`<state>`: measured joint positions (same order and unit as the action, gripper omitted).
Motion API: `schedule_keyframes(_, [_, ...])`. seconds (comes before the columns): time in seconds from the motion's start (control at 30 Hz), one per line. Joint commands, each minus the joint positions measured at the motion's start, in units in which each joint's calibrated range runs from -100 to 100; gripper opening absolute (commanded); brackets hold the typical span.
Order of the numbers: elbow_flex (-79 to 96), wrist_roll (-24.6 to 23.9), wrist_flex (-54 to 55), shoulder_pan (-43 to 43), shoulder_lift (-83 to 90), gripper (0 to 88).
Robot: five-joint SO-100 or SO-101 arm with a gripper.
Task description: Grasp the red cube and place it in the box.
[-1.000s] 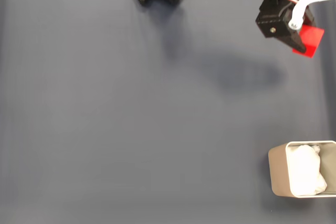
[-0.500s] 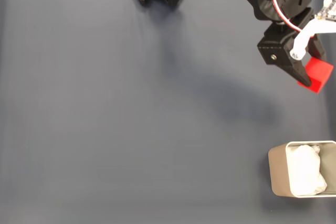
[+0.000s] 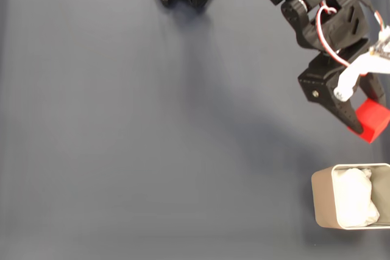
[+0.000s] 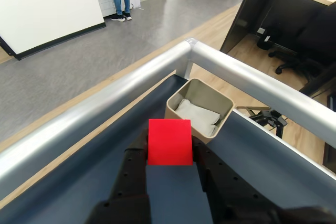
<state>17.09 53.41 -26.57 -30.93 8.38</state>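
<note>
With red cube (image 3: pixel 372 121) clamped between jaws of gripper (image 3: pixel 363 123) and lifted, I count grasp done; cube short of box (image 3: pixel 323 198), not above it; carry and drop remain.

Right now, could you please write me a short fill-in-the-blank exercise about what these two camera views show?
1. The black claw is shut on a small bright ____ cube.
2. The beige rounded-corner box holds soft ____ material.
3. In the fixed view, the box lies ____ the cube in the picture.
4. In the wrist view, a shiny ____ rail edges the table.

Missing words: red; white; below; metal
</note>
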Motion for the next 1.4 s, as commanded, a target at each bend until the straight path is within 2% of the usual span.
schedule_keyframes(0.0, [-6.60, -0.59, -0.31, 1.46, -1.45, 2.0])
schedule_keyframes(0.83, [-28.68, -2.30, -0.31, 6.43, -19.82, 2.0])
schedule_keyframes(1.37, [-34.88, -3.61, -0.07, 6.79, -25.54, 2.0])
